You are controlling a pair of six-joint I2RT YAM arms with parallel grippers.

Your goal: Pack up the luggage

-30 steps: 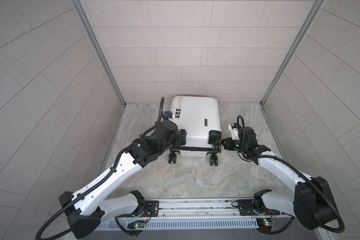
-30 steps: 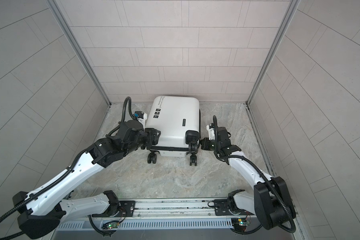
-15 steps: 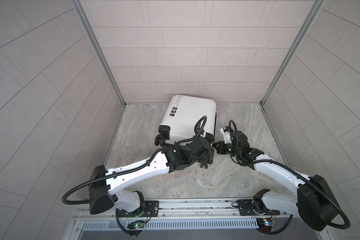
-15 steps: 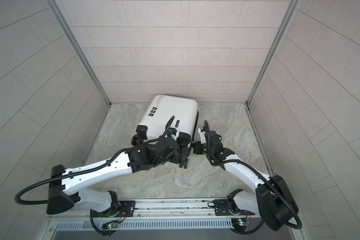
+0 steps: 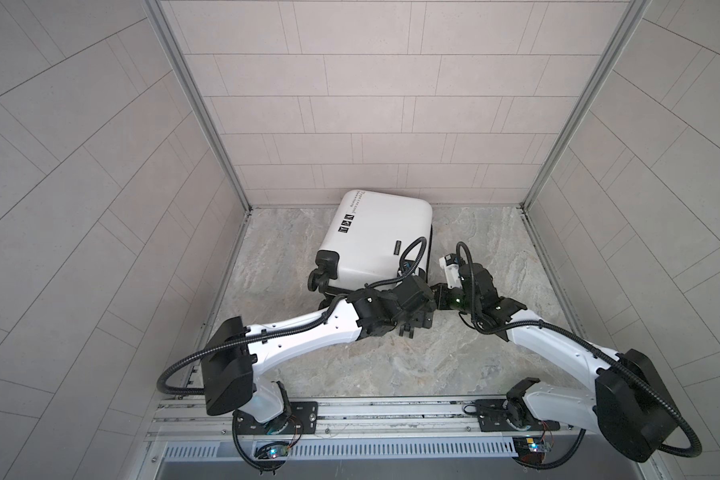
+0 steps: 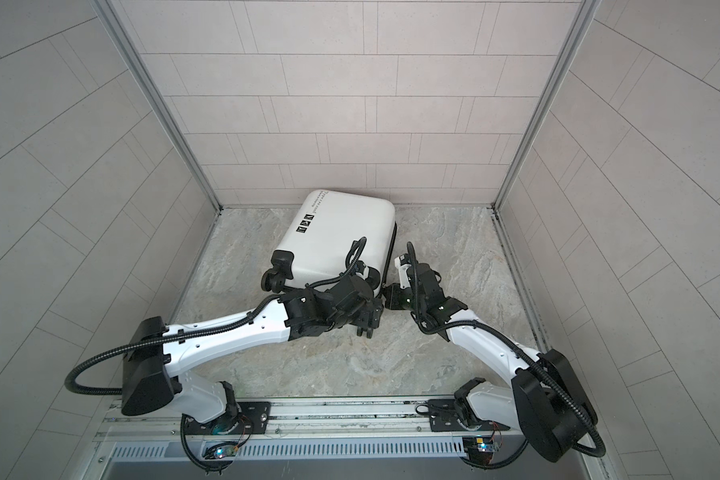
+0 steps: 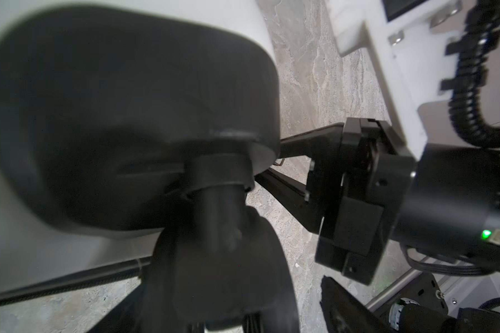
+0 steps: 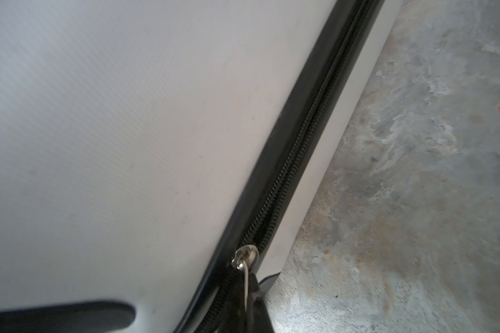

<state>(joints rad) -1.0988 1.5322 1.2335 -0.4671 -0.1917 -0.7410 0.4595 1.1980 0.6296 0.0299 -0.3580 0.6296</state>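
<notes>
The left arm [image 5: 308,332] reaches from 7 o'clock toward the centre, its left gripper [image 5: 411,328] at a caster wheel [image 7: 220,259]. The wheel is blurred and fills much of the wrist view, with the jaws open on either side of it. The white hard-shell suitcase [image 5: 375,237] lies flat at 12 o'clock of the floor [image 5: 454,374], long axis from 1 to 7 o'clock, wheels toward 7. The right arm [image 5: 558,340] bends in from 5 o'clock. The right gripper [image 5: 437,290] is pinched on the zipper pull [image 8: 244,257], its fingertips [image 8: 257,311] cut off.

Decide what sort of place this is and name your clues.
Probably a robot test cell: bare panelled walls on three sides, two white arms mounted on a rail, one luggage case.
</notes>
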